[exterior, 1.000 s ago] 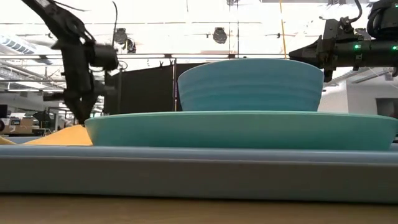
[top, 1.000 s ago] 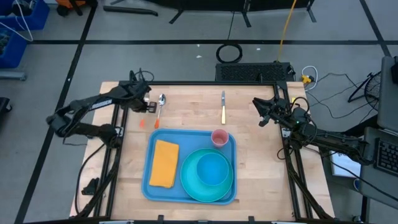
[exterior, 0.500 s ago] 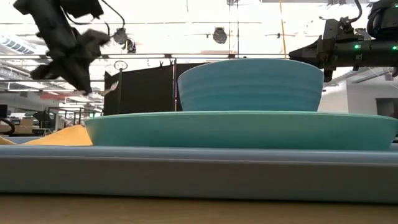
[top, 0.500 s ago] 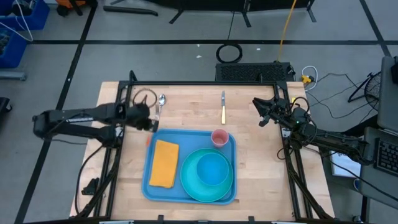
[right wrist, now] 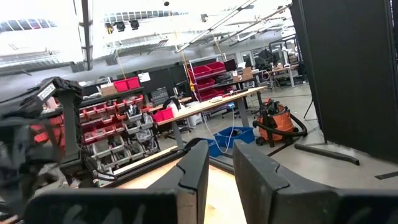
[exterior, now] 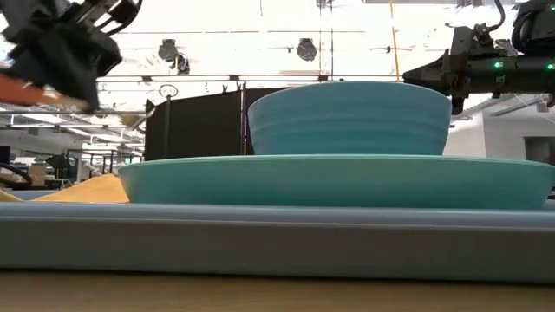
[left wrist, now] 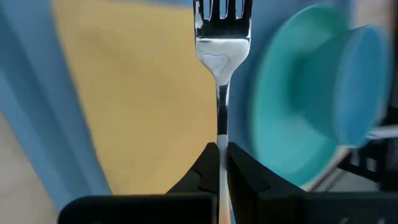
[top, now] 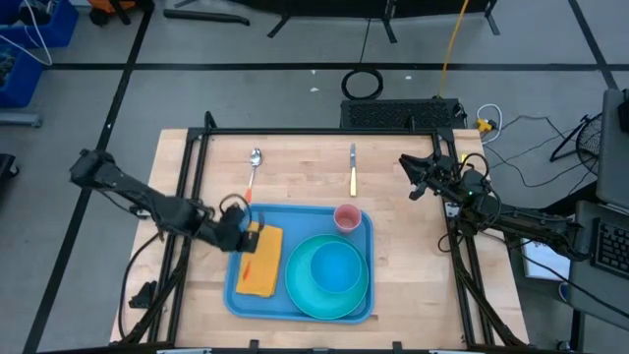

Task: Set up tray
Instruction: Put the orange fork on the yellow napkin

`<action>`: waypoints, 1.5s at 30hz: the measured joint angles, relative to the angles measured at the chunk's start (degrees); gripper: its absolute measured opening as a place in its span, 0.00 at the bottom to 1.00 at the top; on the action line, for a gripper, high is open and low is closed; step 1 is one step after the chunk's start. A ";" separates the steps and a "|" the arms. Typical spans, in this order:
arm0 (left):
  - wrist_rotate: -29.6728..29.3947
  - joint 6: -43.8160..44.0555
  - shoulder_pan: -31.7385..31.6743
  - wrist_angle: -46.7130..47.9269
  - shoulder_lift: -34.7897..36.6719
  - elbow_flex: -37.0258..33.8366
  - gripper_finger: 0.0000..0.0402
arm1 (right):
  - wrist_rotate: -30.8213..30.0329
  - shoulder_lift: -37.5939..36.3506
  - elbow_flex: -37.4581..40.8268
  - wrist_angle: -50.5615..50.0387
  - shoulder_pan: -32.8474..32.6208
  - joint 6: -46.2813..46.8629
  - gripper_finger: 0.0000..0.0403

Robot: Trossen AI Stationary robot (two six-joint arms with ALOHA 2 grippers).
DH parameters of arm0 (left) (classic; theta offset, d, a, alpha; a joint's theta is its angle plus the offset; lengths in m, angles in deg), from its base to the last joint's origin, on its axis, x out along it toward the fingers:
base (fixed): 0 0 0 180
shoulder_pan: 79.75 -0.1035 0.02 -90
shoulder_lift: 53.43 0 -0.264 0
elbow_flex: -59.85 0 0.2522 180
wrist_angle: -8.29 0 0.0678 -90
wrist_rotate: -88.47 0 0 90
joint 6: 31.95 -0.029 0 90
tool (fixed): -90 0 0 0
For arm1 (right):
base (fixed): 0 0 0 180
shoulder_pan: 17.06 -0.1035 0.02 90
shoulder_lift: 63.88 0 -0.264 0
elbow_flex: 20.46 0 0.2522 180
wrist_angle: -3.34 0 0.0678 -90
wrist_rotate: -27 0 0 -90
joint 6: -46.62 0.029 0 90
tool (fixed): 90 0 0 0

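The blue tray [top: 295,218] lies in the middle of the table and fills the low view's foreground [exterior: 277,243]. On it are a yellow napkin [top: 261,270], a turquoise plate [top: 300,290] with a bowl [top: 334,265], and a pink cup [top: 346,216]. My left gripper [top: 239,234] hovers over the tray's left side, shut on a fork [left wrist: 222,56] whose tines show above the napkin [left wrist: 137,99]. The fork's orange handle [exterior: 22,89] sticks out in the low view. My right gripper [top: 418,179] waits, open, in the air by the table's right edge. My left gripper [left wrist: 219,158] pinches the fork's slim silver neck [left wrist: 219,134], near the handle, between its two fingers. The tines reach out past the fingertips. The fork is lifted clear, over the napkin.
A spoon [top: 253,167] and a yellow-handled knife [top: 353,172] lie on the bare wood beyond the tray's far rim. The plate and bowl [exterior: 347,117] stand tall on the tray's right half. Open wood shows on both sides of the tray.
My left gripper lifted the fork from the table beside the spoon. It carried the fork toward the near edge and a little right, and stands over the tray's left side and napkin. The arm swung and the gripper turned on the way. The spoon stayed put.
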State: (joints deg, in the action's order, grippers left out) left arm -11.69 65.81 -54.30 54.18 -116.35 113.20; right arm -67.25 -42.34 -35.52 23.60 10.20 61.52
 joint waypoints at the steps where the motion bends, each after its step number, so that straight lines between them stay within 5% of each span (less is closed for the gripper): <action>1: -0.51 2.42 1.41 -0.19 -1.53 0.00 0.03 | 0.00 0.00 0.00 0.00 0.00 0.33 0.16; 9: -8.00 12.78 7.93 -8.55 -11.61 0.00 0.03 | 0.02 0.02 0.00 0.02 0.02 0.93 0.16; 17: -7.95 20.09 10.06 -8.50 -19.40 0.00 0.03 | 0.04 0.02 0.01 0.36 0.02 1.74 0.16; 45: -4.31 22.75 10.72 2.01 -20.71 0.02 0.06 | 0.07 0.02 0.00 0.25 0.01 2.01 0.16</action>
State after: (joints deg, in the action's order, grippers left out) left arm -15.99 88.56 -43.58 56.19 -137.06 113.23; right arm -67.18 -42.32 -35.51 23.85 10.21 63.54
